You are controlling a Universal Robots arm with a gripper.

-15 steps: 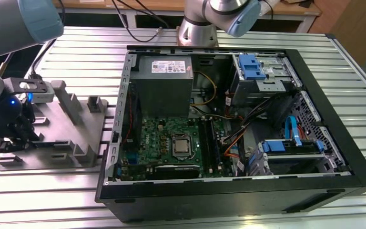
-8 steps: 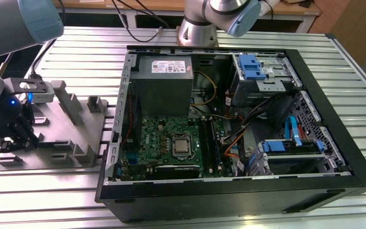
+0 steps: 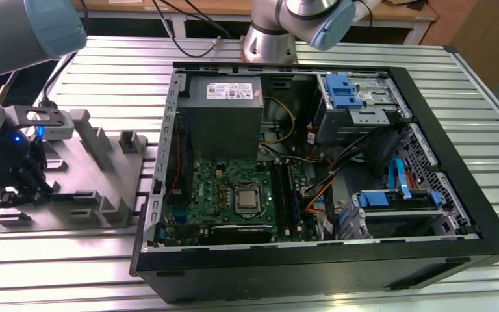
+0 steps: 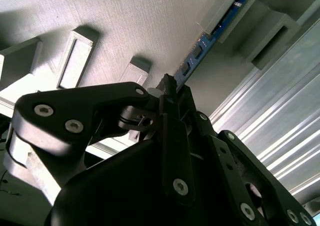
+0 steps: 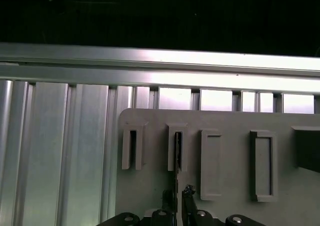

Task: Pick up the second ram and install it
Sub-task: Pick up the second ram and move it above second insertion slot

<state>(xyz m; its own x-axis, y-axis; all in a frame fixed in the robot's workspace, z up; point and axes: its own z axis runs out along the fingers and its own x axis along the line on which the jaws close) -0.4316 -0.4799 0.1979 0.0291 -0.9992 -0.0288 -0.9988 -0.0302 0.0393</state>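
The second ram (image 4: 201, 49) is a narrow blue stick with small black chips, standing on edge in a slot of the grey holder block (image 4: 125, 25). In the first wrist view the second ram (image 5: 177, 153) is a thin dark line in the holder's slot. My gripper (image 4: 167, 85) sits at the stick's near end, its black fingers closed in on both faces. In the exterior view my gripper (image 3: 15, 188) is low over the holder block (image 3: 85, 195), at the exterior view's left. The open computer case (image 3: 457, 195) holds the green motherboard (image 3: 223, 188).
The holder block (image 5: 230, 131) has several other slots and upright posts (image 3: 85, 127). The ribbed metal table (image 3: 59, 260) runs under everything. Inside the case are a power supply (image 3: 223, 110), blue drive brackets (image 3: 340, 91) and orange cables (image 3: 314, 195). A second arm's base (image 3: 271, 39) stands behind the case.
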